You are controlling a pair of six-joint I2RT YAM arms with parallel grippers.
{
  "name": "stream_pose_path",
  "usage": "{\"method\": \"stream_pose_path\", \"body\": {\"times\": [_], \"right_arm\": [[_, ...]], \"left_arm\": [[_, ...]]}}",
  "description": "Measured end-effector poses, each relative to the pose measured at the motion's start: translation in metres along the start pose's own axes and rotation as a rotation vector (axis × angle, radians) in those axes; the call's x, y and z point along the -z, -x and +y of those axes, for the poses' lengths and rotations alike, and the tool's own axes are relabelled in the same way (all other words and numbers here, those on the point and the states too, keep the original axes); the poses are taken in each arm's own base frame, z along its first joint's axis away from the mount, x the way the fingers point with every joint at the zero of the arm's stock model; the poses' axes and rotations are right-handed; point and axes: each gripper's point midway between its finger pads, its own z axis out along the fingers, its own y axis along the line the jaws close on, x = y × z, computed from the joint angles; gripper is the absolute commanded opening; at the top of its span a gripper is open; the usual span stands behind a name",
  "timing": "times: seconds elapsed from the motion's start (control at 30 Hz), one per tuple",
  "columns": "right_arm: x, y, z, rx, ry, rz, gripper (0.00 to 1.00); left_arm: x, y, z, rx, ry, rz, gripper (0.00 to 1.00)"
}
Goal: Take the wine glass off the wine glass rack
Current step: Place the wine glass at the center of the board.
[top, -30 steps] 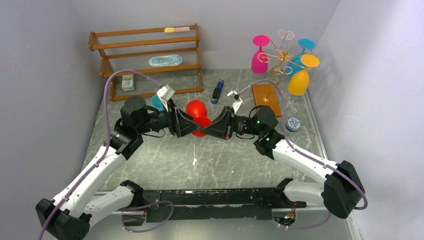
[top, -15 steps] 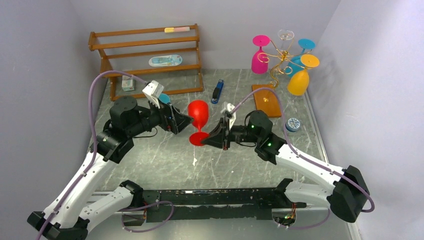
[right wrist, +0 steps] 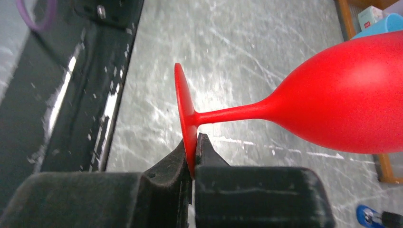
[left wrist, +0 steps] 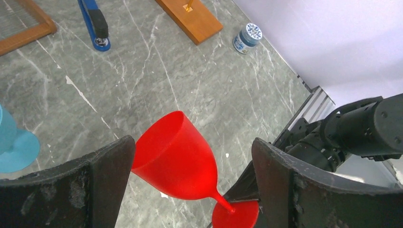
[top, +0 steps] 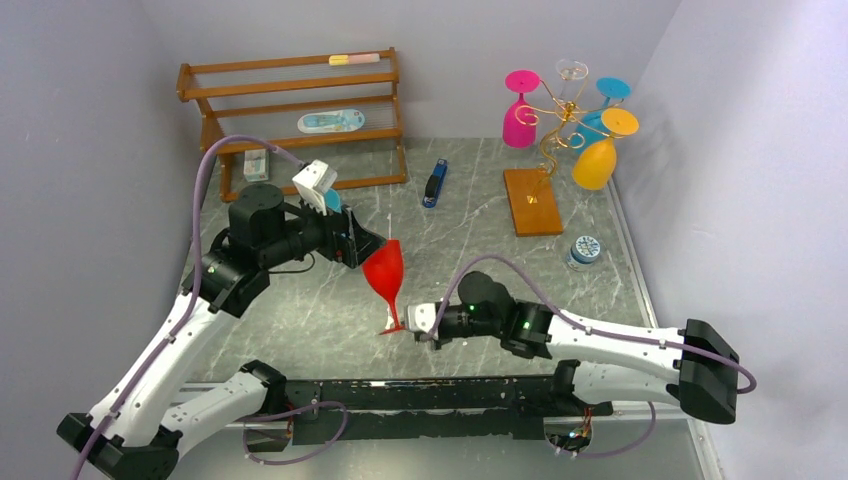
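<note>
Top: red glass (top: 385,270) is off the rack (top: 560,120), tilted over the counter (top: 300,320) at mid-front. Right claw (top: 403,325) pinches its foot. Left claw (top: 372,243) is spread, at the bowl's rim.

Left wrist: glass (left wrist: 176,154) bowl lies between the spread jaws, nearer one; contact unclear.

Right wrist: claw (right wrist: 195,159) is clamped on the foot's edge, the stem pointing sideways.

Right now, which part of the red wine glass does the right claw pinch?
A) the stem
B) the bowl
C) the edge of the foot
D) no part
C: the right wrist view shows the right claw shut on the foot's rim of the red wine glass.
</note>
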Motion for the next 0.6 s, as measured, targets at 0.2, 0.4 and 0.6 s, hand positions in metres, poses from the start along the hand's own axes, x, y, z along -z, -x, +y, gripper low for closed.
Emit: {"method": "stream_pose_path", "body": {"times": [0.2, 0.4, 0.6], "right_arm": [[0.000, -0.036, 0.014, 0.180, -0.006, 0.112, 0.00], [-0.001, -0.032, 0.001, 0.309, -0.059, 0.118, 0.00], [-0.001, -0.029, -0.004, 0.384, -0.072, 0.119, 0.00]], "left_arm": [[-0.004, -0.011, -0.007, -0.032, -0.063, 0.075, 0.96], [-0.009, -0.024, -0.018, -0.074, -0.168, 0.178, 0.90], [-0.017, -0.042, -0.023, -0.061, -0.242, 0.267, 0.75]]}}
